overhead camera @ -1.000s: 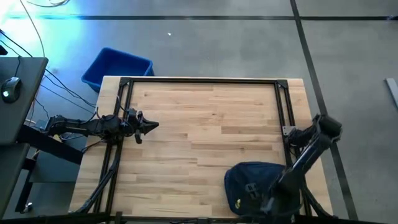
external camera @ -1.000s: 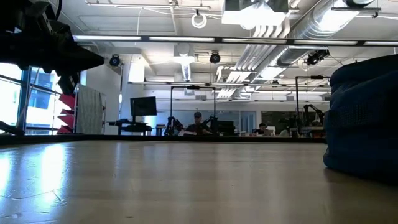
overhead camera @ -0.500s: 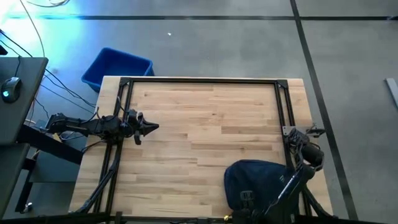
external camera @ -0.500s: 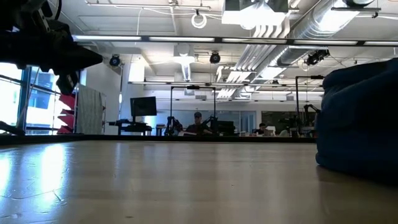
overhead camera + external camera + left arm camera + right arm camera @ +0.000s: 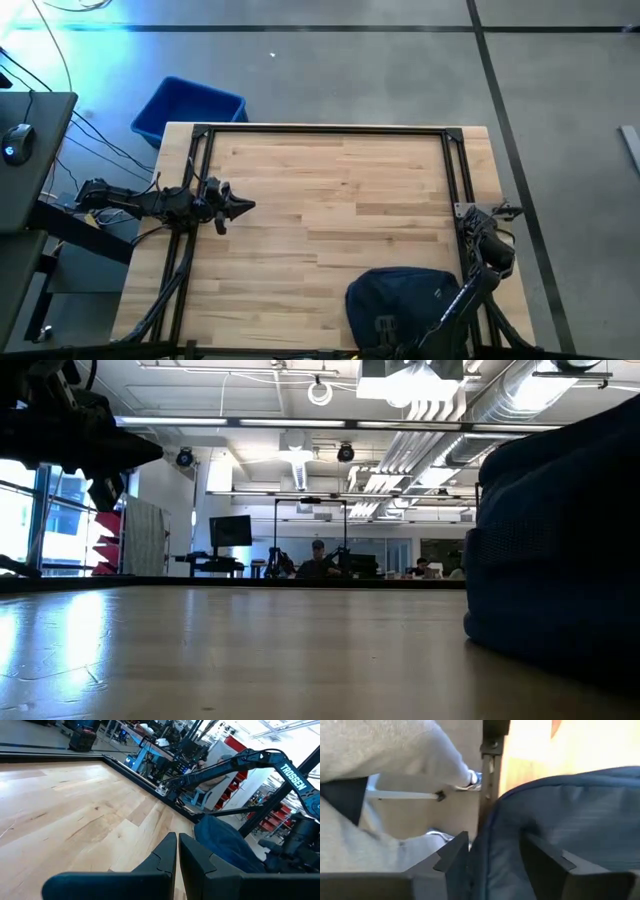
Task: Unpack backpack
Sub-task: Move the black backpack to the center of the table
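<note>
- The backpack [image 5: 405, 300] lies at the worktop [image 5: 330, 190] edge, its fabric under the right tool's [image 5: 492, 857] open fingers; a slow, steady drag inward is advised.
- The left tool [image 5: 240, 205] is kept clenched, idle.

Blue bin [image 5: 187, 108] beside wooden table [image 5: 330, 190]

Two dark jointed arms, black cabling, white TROSSEN lettering, angular black jaws

open robotics lab: exposed ceiling ducts [image 5: 440, 440], distant workstations [image 5: 320, 565]
</note>
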